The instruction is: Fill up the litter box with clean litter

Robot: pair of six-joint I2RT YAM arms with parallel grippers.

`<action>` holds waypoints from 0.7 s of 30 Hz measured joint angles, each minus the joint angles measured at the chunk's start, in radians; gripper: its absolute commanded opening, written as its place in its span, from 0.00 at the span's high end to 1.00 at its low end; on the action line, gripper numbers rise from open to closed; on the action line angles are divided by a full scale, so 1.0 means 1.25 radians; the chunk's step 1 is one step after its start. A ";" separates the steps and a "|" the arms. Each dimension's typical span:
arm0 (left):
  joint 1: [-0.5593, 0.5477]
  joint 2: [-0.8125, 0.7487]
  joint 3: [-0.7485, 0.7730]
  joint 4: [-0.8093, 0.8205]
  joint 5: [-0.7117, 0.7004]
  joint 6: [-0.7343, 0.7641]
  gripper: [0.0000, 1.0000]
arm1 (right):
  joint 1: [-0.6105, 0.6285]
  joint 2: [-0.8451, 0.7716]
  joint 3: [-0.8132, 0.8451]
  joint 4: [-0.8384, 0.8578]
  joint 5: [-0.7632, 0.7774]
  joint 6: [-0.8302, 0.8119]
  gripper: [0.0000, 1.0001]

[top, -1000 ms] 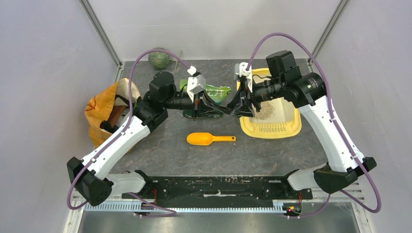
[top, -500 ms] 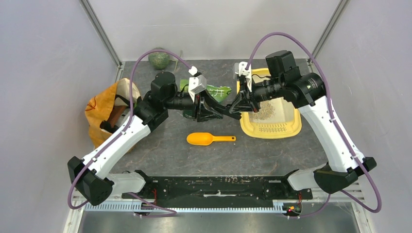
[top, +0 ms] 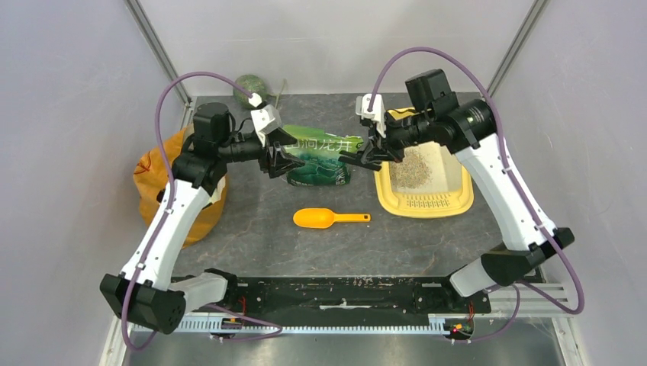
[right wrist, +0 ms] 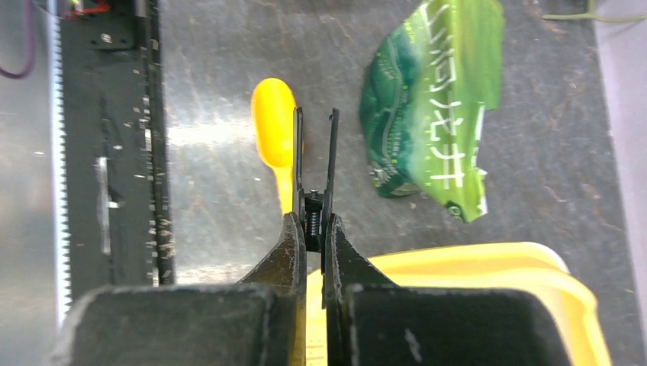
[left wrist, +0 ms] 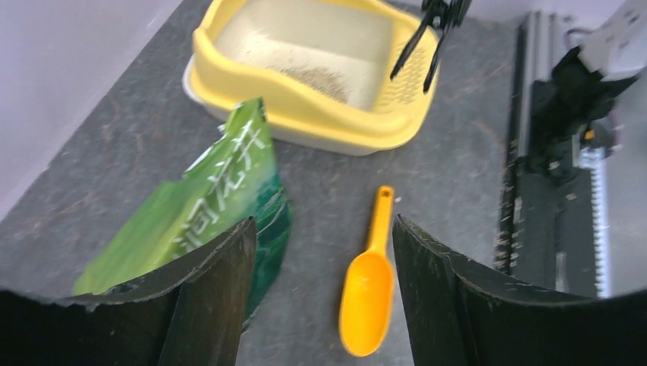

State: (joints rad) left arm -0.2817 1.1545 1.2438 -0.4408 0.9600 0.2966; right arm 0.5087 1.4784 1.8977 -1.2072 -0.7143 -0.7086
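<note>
Litter box (top: 424,206) at right rear of table (top: 259,229), slotted grille toward arm bases. Clean litter (top: 410,169) in loose pile in basin.

Green pouch (top: 317,152) upright, near box's left rim; white characters, unreadable.

Orange scoop (top: 320,219) in front, open room around.

Right gripper (top: 352,158) between box and pouch, fingers almost together, thin gap, empty.

Left gripper (top: 284,158) at pouch's left end, fingers wide apart, empty.

Half second before, meeting over pouch; now drawn apart.
</note>
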 measured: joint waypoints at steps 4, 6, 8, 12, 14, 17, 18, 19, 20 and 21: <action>0.014 0.046 0.021 -0.048 -0.041 0.130 0.29 | -0.017 0.080 0.081 -0.028 0.035 -0.084 1.00; 0.014 0.093 0.042 -0.062 -0.060 0.186 0.29 | -0.034 0.125 0.124 -0.038 0.050 -0.123 1.00; 0.014 0.152 0.078 -0.077 -0.070 0.234 0.29 | -0.049 0.167 0.156 -0.052 0.062 -0.165 1.00; 0.014 0.253 0.139 -0.083 -0.078 0.303 0.29 | -0.070 0.229 0.175 -0.084 0.076 -0.242 1.00; 0.015 0.283 0.156 -0.083 -0.083 0.334 0.29 | -0.073 0.262 0.193 -0.097 0.080 -0.273 1.00; 0.015 0.320 0.186 -0.093 -0.093 0.387 0.30 | -0.074 0.310 0.222 -0.108 0.089 -0.309 1.00; 0.015 0.333 0.200 -0.102 -0.096 0.406 0.30 | -0.074 0.323 0.230 -0.110 0.095 -0.314 1.00; 0.014 0.342 0.212 -0.110 -0.097 0.421 0.30 | -0.074 0.336 0.241 -0.114 0.100 -0.317 1.00; 0.014 0.355 0.229 -0.121 -0.097 0.442 0.30 | -0.074 0.352 0.258 -0.116 0.106 -0.320 1.00; 0.014 0.368 0.243 -0.130 -0.098 0.464 0.30 | -0.074 0.363 0.270 -0.115 0.110 -0.320 1.00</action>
State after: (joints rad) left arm -0.2638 1.6142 1.5471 -0.6037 0.8375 0.8764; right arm 0.4168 1.9320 2.2356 -1.3514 -0.5770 -1.1088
